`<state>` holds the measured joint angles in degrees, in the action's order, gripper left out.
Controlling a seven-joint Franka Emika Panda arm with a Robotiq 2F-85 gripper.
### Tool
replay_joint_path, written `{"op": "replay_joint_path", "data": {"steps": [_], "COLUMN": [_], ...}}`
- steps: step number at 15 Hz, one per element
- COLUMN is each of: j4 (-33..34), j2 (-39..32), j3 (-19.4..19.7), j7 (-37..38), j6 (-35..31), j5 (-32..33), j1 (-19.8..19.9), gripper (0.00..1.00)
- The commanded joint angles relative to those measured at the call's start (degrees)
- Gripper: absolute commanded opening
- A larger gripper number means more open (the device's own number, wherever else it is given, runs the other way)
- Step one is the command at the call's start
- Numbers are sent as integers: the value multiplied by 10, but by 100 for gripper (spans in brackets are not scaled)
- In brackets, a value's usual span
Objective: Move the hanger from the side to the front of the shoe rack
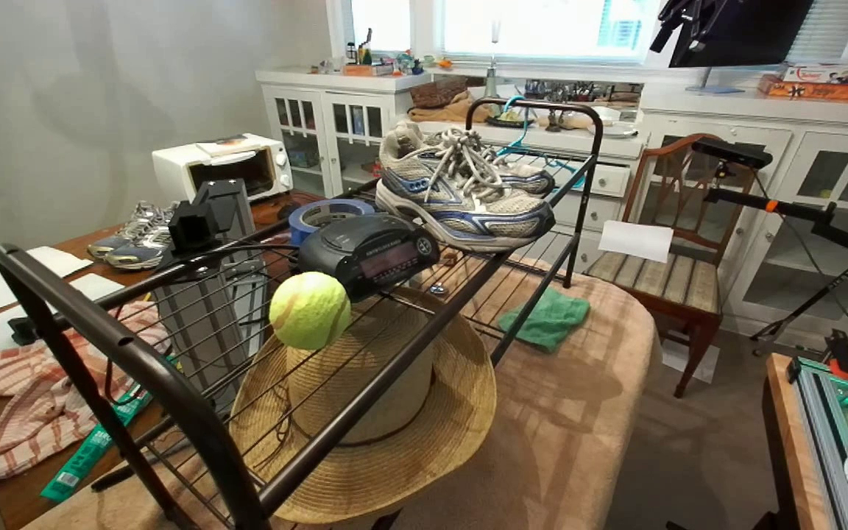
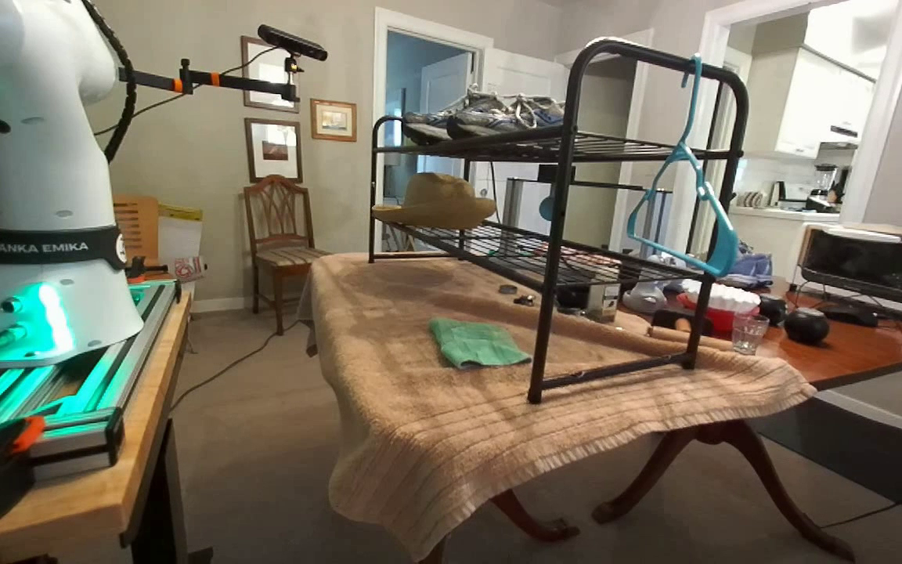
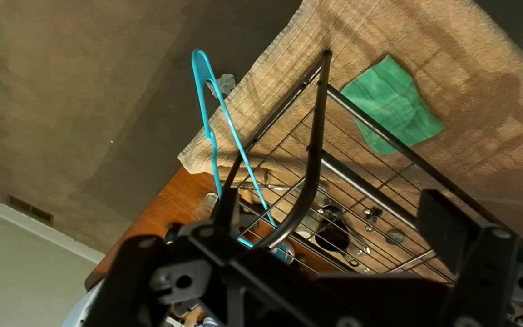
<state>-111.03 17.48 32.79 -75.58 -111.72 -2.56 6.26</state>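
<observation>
The light blue hanger (image 2: pixel 682 153) hangs by its hook from the top bar at one end of the dark metal shoe rack (image 2: pixel 557 235). In an exterior view the hanger (image 1: pixel 514 149) shows partly behind the shoes at the rack's far end (image 1: pixel 387 377). In the wrist view the hanger (image 3: pixel 203 68) hangs outside the end bar (image 3: pixel 317 136), running down beside the left finger; its hook does not show there. My gripper (image 3: pixel 332 204) is open, with nothing between its fingers, above the rack's end. The gripper is out of view in only one of the two exterior views.
On the top shelf are shoes (image 1: pixel 461 199), a clock radio (image 1: pixel 365 250), blue tape (image 1: pixel 332 210) and a tennis ball (image 1: pixel 310 311). A straw hat (image 2: pixel 439 200) sits on the lower shelf. A green cloth (image 2: pixel 476 342) lies on the towel-covered table (image 2: pixel 388 313). A chair (image 1: pixel 659 280) stands behind.
</observation>
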Motion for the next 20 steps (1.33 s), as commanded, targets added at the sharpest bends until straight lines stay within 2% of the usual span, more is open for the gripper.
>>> {"op": "replay_joint_path", "data": {"steps": [1, 3, 4, 5, 8, 10, 11, 12, 15, 18, 20], "j4": [3, 3, 2, 19, 34, 39, 44, 53, 72, 82, 95], "j2": [-5, -4, -9, -25, -50, -67, -74, -92, -132, -168, -196], "j3": [-22, -23, -21, -12, -3, 10, 35, 20, 23, 3, -16], "j7": [-7, -7, -12, -33, -130, -223, -266, -308, -388, -451, -468], "j6": [3, 3, -21, -27, -88, -123, -128, -127, -99, -76, -58], "j5": [-11, -11, -16, -42, -93, -160, -182, -216, -301, -356, -367], "j1": [25, 26, 27, 24, 14, 8, -18, 7, 21, 46, 67], "gripper": [100, 100, 100, 100, 100, 100, 100, 100, 100, 100, 100]}}
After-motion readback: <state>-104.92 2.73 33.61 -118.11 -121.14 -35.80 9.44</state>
